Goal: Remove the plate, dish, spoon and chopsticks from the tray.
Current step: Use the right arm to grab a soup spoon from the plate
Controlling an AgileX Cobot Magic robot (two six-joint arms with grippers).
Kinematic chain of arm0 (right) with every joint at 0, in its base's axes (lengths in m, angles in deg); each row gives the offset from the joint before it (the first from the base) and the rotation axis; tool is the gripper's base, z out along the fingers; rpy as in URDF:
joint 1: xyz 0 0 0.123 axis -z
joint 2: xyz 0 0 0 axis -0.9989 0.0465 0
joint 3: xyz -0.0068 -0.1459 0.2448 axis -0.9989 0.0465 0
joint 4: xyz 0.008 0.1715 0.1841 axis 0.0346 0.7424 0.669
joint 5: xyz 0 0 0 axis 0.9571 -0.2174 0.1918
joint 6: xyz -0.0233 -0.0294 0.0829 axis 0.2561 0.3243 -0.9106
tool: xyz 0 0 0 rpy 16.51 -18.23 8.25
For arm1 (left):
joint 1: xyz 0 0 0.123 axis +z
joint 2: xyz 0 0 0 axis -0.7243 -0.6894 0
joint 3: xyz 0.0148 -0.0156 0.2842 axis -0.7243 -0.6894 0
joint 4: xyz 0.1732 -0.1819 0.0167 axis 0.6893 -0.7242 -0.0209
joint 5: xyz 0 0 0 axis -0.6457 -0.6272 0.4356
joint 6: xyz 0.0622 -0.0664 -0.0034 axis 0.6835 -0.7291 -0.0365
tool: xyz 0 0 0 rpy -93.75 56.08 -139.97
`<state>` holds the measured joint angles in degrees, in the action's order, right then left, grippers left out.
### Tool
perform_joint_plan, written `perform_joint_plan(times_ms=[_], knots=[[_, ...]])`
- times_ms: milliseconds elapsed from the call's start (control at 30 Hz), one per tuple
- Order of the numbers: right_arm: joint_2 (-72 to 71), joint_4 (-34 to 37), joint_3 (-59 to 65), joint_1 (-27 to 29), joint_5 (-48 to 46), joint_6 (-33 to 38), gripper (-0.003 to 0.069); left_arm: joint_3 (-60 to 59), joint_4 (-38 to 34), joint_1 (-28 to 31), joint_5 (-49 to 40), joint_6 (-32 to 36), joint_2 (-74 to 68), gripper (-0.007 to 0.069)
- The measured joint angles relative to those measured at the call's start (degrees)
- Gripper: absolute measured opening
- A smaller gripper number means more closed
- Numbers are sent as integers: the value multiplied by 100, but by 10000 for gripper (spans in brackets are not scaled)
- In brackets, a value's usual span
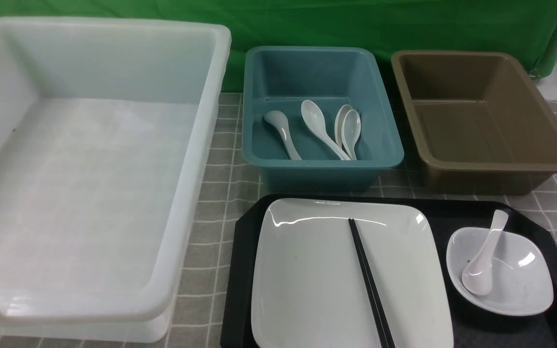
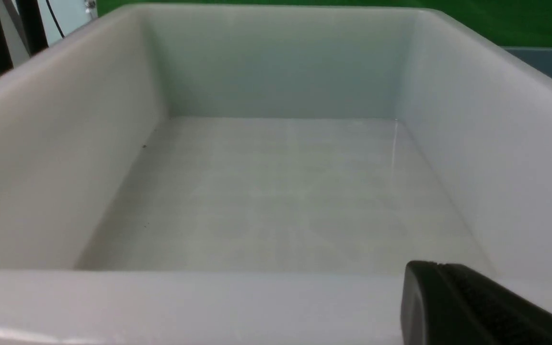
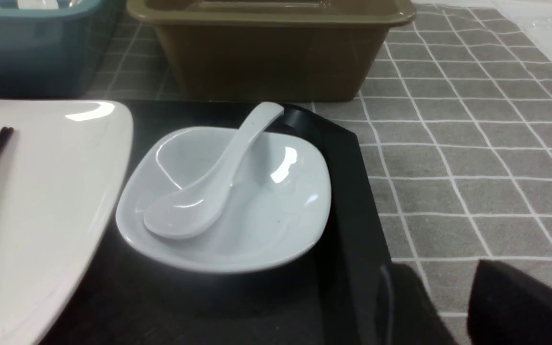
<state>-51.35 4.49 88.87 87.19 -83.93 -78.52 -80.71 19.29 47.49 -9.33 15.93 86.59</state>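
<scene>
Chopsticks (image 1: 371, 280) on plate, spoon (image 1: 484, 261) in dish

The right wrist view alone shows the right gripper (image 3: 436, 278), fingers spread; the left gripper's (image 2: 431, 268) are pressed together. Black chopsticks cross the glossy square plate (image 1: 317, 275) by the left edge of the textured black tray (image 1: 244, 251). Near its far right corner, the ceramic spoon occupies the shallow dish (image 1: 525, 285), handle over the rim. Teal tub (image 1: 324, 176) with four spoons (image 1: 315, 121) and brown tub (image 1: 486, 166) stand beyond the far edge.
</scene>
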Motion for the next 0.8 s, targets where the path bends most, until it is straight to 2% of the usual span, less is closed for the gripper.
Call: perform_joint_plan(times_ms=[133, 167, 267, 300, 633, 700, 800], knots=[[0, 0, 0, 0, 0, 0, 248, -1, -386, 0, 360, -272, 0, 21], [0, 0, 0, 0, 0, 0, 248, -1, -985, 0, 650, -617, 0, 21], [0, 0, 0, 0, 0, 0, 248, -1, -2140, 0, 1215, -1472, 0, 21], [0, 0, 0, 0, 0, 0, 248, -1, -2299, 0, 1331, -1585, 0, 21], [0, 87, 0, 0, 97, -170, 248, -1, -2011, 0, 2125, -1892, 0, 21], [0, 498, 1, 0, 689, -849, 248, -1, -1986, 0, 2633, -2377, 0, 21], [0, 1136, 1, 0, 1662, -2248, 248, -1, -1785, 0, 3935, -3310, 0, 21]])
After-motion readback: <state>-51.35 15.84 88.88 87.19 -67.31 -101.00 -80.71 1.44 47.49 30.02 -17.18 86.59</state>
